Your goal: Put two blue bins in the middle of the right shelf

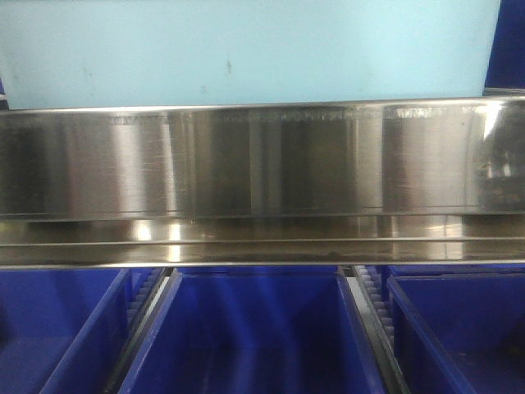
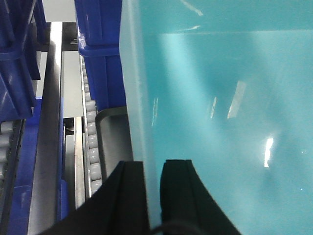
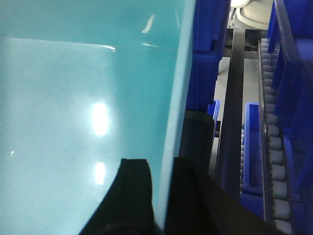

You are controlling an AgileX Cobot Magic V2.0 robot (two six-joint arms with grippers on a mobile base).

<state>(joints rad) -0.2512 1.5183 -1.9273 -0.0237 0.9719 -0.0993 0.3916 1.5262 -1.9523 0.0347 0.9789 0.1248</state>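
A pale blue bin point(image 1: 246, 49) fills the top of the front view, above the right shelf's wide steel front rail point(image 1: 262, 156). In the left wrist view my left gripper point(image 2: 154, 166) is shut on the left wall of this bin point(image 2: 220, 98), one black finger point(image 2: 129, 196) outside and one inside. In the right wrist view my right gripper point(image 3: 164, 164) is shut on the right wall of the same bin point(image 3: 73, 98), the wall edge between its two fingers. The bin's bottom and what it rests on are hidden.
Three dark blue bins point(image 1: 254, 328) point(image 1: 49, 328) point(image 1: 459, 328) sit in lanes on the tier below the rail. White roller tracks point(image 2: 90, 127) point(image 3: 271, 132) and steel lane dividers point(image 2: 49, 147) run beside the held bin. More dark blue bins point(image 2: 100, 44) point(image 3: 208, 49) stand behind.
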